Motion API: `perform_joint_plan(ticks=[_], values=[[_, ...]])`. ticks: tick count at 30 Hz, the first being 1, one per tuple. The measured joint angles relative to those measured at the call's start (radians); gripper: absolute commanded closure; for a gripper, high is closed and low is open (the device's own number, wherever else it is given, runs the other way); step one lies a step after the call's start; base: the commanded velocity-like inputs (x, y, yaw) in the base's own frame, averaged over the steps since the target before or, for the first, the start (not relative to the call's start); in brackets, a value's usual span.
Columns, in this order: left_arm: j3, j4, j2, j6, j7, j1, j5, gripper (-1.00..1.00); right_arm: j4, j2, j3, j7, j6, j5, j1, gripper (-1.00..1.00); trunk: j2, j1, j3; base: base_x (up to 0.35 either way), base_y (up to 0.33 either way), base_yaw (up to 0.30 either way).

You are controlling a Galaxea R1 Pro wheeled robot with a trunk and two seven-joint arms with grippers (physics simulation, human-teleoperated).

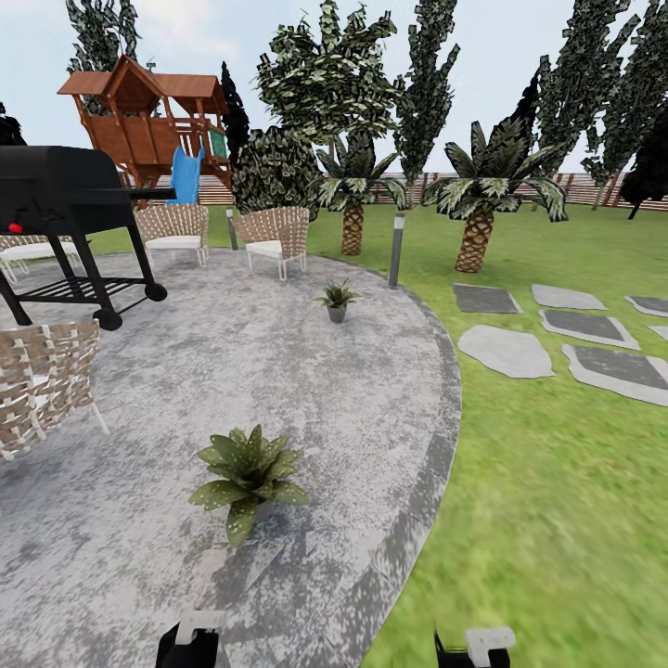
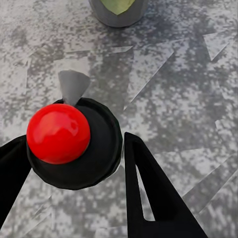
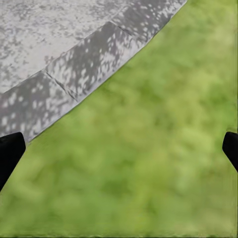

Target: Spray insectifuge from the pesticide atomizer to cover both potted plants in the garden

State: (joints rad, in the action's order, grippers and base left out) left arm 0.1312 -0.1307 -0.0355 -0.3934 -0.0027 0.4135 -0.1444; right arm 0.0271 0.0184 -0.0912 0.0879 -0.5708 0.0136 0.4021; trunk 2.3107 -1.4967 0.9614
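Note:
In the left wrist view I look down on the pesticide atomizer (image 2: 96,158), a dark round body with a red ball on top and a grey nozzle. My left gripper (image 2: 74,141) is shut on it, one black finger against each side. The nozzle points toward the grey pot (image 2: 116,12) of the near potted plant (image 1: 249,478), which sits on the paved patio just ahead of my left gripper (image 1: 190,640). The second potted plant (image 1: 336,299) stands farther back on the patio. My right gripper (image 3: 119,148) hangs open over the lawn at the patio's stone edge, and it shows low in the head view (image 1: 473,645).
A black grill (image 1: 65,199) and woven chairs (image 1: 42,380) stand at the patio's left and back. A grey bollard lamp (image 1: 397,249), palms (image 1: 478,199) and stepping stones (image 1: 506,351) lie on the lawn to the right. A wooden playset (image 1: 148,116) stands behind.

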Motion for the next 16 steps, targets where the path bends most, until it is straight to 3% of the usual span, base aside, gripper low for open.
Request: perform_joint_plan(ticks=[16], values=[[0.0, -0.002, 0.006, 0.0, 0.0, 0.0, 0.0, 1.0, 0.0, 0.0, 0.0, 0.0, 0.0, 0.0, -0.033, -1.0, 0.0, 0.0, 0.0, 0.0, 0.0, 0.0]])
